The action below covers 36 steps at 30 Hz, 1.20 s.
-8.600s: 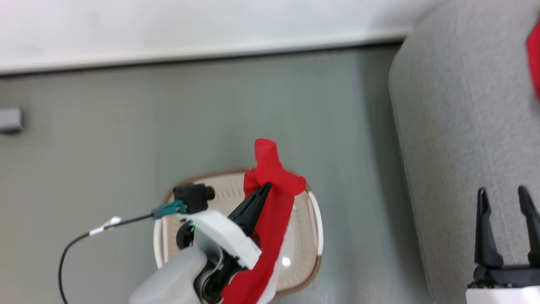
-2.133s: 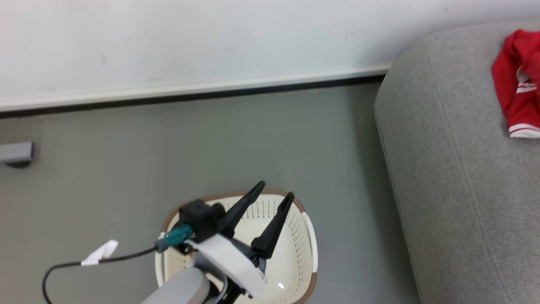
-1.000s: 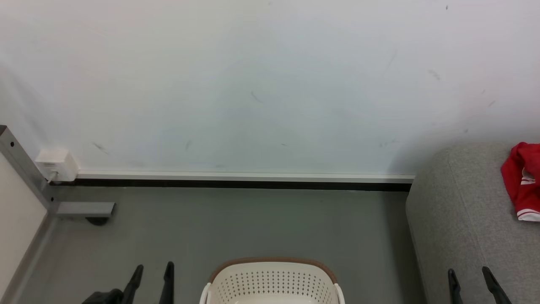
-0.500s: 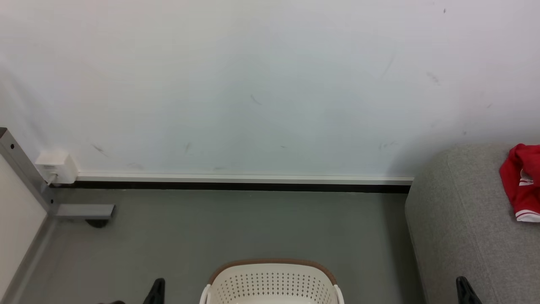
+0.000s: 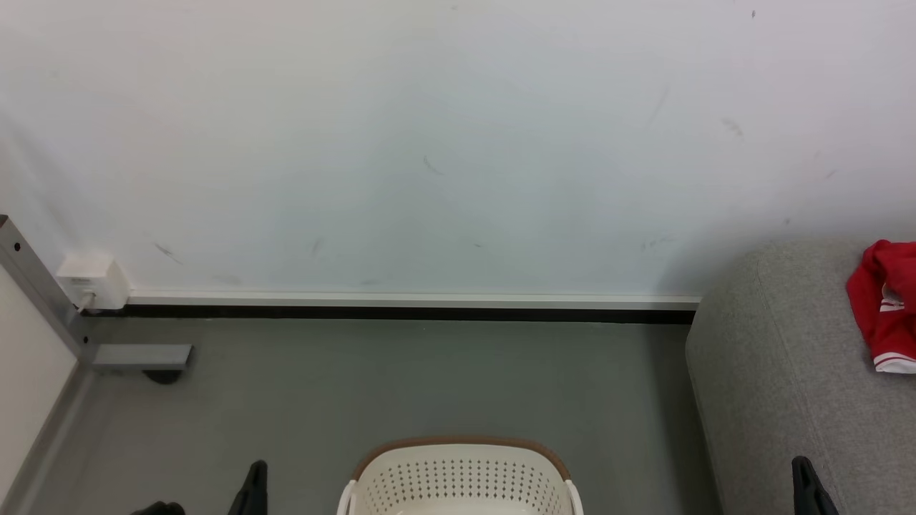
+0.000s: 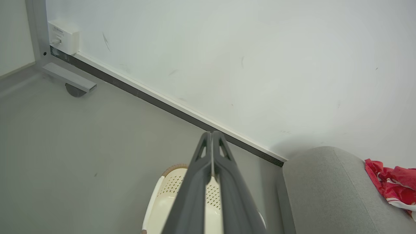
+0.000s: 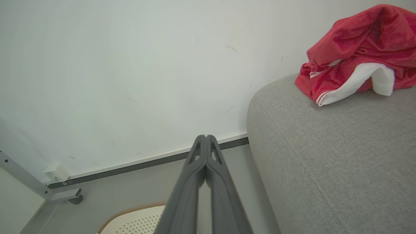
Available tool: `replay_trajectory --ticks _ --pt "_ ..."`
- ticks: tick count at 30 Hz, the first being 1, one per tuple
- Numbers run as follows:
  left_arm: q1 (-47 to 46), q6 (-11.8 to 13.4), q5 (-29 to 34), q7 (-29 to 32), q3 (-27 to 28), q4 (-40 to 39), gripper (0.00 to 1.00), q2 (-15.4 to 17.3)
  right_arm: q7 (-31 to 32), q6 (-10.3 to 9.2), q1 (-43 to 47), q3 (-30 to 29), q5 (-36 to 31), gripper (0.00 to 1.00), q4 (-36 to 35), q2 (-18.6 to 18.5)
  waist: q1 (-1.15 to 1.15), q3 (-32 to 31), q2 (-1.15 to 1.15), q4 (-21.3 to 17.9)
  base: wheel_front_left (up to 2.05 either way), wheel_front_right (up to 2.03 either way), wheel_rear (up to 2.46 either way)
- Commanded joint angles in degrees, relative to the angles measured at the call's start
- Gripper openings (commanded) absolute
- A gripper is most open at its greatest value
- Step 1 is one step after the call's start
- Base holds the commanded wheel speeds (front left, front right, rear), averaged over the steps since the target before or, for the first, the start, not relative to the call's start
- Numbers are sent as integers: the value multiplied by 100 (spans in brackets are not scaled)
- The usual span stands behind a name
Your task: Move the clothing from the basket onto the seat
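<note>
While the clothing (image 7: 354,55) lies heaped on the seat (image 7: 325,156), both pairs of fingers are pressed together, holding nothing.
Of the two, the right gripper (image 7: 205,139) is nearer the heap; the basket (image 5: 461,472) sits between it and the left gripper (image 6: 212,136).

The clothing (image 5: 886,307) is a crumpled bright red heap with white stripe trim and a white panel. It lies on top of the seat (image 5: 773,386), at the right edge of the head view, partly cut by the frame. The seat is grey fabric with a rounded end, at the lower right. The basket (image 5: 461,445), cream with small holes, a brown rim band and white handles, stands upright at the bottom middle, apart from the seat.
</note>
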Motion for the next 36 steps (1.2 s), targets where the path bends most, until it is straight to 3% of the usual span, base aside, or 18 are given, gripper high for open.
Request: replay_trajectory --ticks 1,36 --pt "-170 -20 -224 46 56 -107 0 14 42 -3 -172 -39 236 0 -55 -48 0 3 0 -1 0 0 0" --pt "-414 -218 -2690 762 530 -333 0 -139 760 -8 -663 -193 3118 0 75 -67 0 85 0 -48 0 0 0"
